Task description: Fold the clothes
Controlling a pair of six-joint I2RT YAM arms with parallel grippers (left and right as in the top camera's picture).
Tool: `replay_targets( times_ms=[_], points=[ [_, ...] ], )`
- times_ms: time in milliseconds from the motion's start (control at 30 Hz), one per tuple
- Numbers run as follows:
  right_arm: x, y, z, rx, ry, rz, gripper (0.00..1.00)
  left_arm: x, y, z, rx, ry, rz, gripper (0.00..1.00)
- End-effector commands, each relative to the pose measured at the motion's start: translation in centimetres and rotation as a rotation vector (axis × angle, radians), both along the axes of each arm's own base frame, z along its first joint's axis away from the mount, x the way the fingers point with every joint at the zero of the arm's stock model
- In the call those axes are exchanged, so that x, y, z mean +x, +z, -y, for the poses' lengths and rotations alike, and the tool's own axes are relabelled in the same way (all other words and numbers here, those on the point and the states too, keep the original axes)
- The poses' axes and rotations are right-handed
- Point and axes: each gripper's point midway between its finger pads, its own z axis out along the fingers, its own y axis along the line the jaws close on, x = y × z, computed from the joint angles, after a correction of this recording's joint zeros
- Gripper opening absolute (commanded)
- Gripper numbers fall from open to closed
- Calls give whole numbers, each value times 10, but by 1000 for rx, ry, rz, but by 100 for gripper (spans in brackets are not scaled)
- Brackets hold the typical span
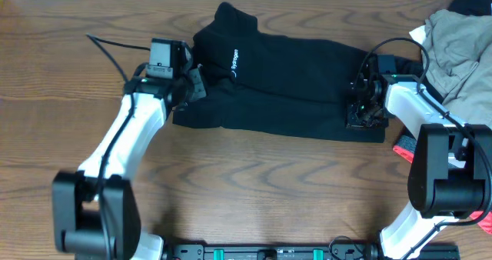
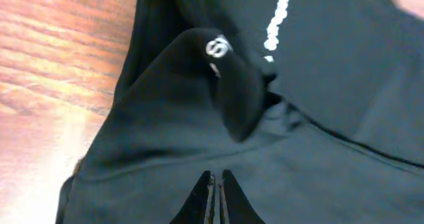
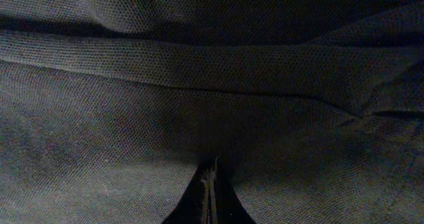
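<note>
The black short-sleeved shirt (image 1: 284, 83) lies stretched across the far middle of the wooden table, its white logo (image 1: 233, 62) facing up near the left end. My left gripper (image 1: 194, 85) is at the shirt's left edge. In the left wrist view its jaws (image 2: 216, 174) are shut, empty, above the black cloth (image 2: 331, 85), beside a folded-over sleeve. My right gripper (image 1: 361, 114) is at the shirt's lower right corner. In the right wrist view its jaws (image 3: 211, 163) are shut on the black fabric (image 3: 199, 71), which fills the frame.
A khaki-grey garment (image 1: 461, 45) is heaped at the far right, with a black one (image 1: 473, 0) behind it. A coral-pink piece (image 1: 403, 146) shows beside the right arm. A black cable (image 1: 108, 48) runs over the table left of the left gripper.
</note>
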Motion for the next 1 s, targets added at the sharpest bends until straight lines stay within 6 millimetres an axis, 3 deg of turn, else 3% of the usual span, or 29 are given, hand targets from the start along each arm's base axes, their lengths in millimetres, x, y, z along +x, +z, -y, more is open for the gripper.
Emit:
replay_targets(
  times_ms=[0,167,367,467,600,700,800,867,967],
  points=[
    [-17,-8,-1,-2,-2,-56,2,11,-28,-4,29,13,-20,6],
    [-19,-9,-1,-2,-2,-66,1,53,-40,12,-38,-18,113,6],
    [-20,-9,-1,-2,-2,-70,1,93,-69,12,-66,22,221,6],
    [-22,-9,-1,-2,-1,-78,1,93,-92,8,-90,70,176,6],
    [-21,-9,-1,-2,-1,-76,1,75,-130,-2,-38,98,60,6],
    [-21,-9,-1,-2,-1,-76,1,67,-143,-6,-22,106,13,6],
    [-21,-9,1,-11,-2,-76,1,68,-138,-4,-35,97,19,7],
    [-22,-9,2,-19,-2,-77,1,71,-125,1,-54,58,47,6],
    [-22,-9,2,-20,-2,-79,1,80,-79,6,-106,14,134,6]
  ],
)
